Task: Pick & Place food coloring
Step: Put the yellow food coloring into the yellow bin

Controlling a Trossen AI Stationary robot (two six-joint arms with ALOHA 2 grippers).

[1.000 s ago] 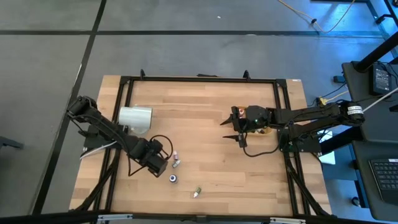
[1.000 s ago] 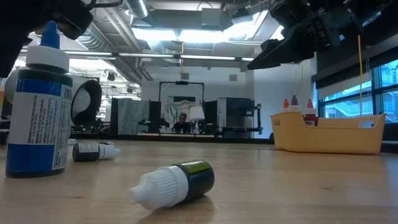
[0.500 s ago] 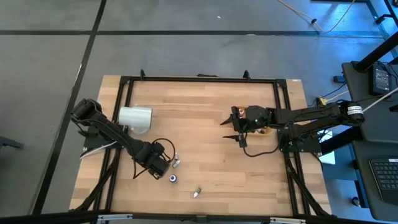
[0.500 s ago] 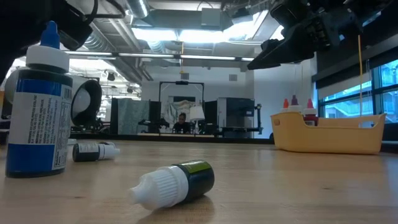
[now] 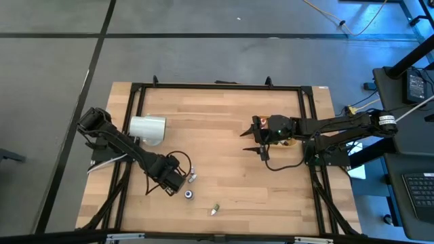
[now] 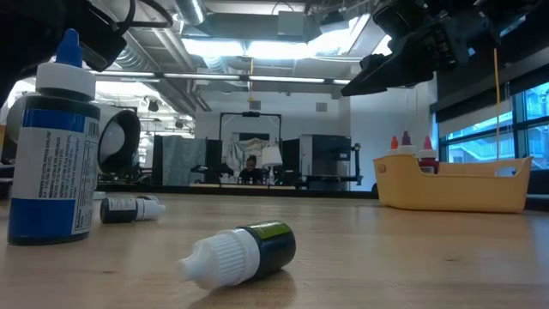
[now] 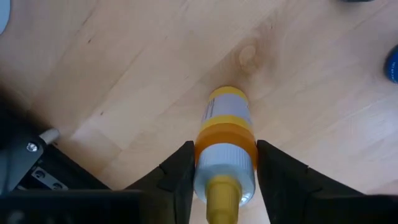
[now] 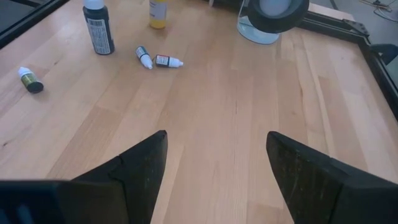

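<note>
Left gripper (image 7: 225,180): at the table's 7 o'clock, fingers (image 7: 177,177) pressed against a yellow food coloring bottle (image 7: 226,146).
Right gripper (image 8: 214,168): at 3 o'clock, jaws spread wide, holding nothing.

Pale wooden table (image 5: 224,135) — scattered dropper bottles (image 5: 189,194), a tan tray (image 6: 450,184), a white roll (image 5: 147,129).
</note>
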